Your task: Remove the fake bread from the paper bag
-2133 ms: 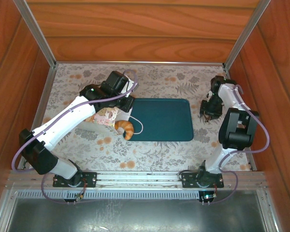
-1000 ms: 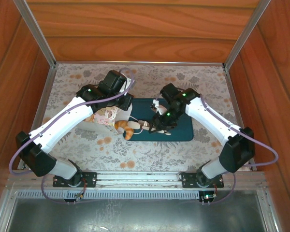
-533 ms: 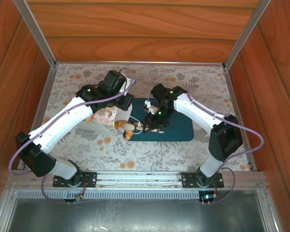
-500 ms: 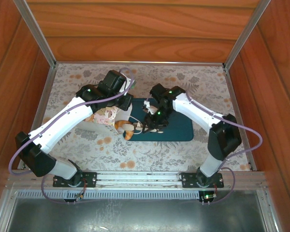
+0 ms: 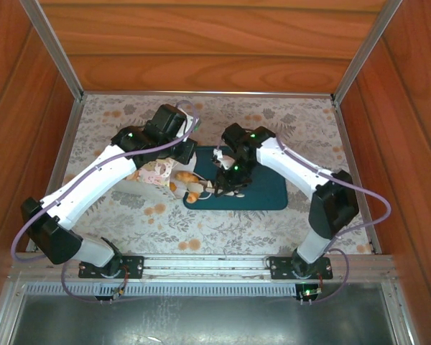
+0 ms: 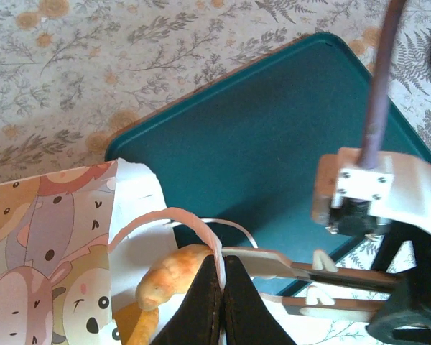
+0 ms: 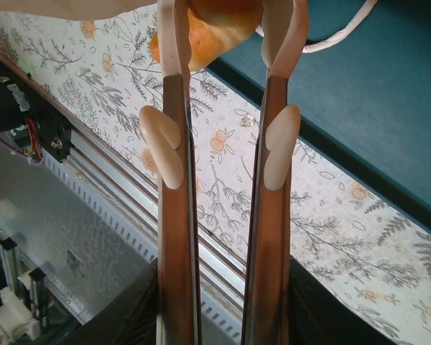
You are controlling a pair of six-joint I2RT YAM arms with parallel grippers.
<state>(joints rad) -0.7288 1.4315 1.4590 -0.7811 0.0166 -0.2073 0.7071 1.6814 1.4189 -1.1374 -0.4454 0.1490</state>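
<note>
Smooth matt tray (image 6: 273, 136) — plastic, perhaps — printed paper bag (image 6: 50, 230), floral cloth table cover (image 6: 93, 72), glossy wood walls (image 5: 201, 43).

We can read no words, numbers or brand marks anywhere. The paper bag (image 6: 50, 237) carries only printed cartoon animal faces, and the cloth on the table (image 6: 93, 72) only leaves and flowers.

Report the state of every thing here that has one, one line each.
left end effector, shut on the cord handle.
right end effector, jaws on either side of the croissant; grip unclear.
paper bag, mouth open toward the teal tray, held by its cord handle.
croissant, at the paper bag's mouth.
teal tray, lying flat, right side up.
</note>
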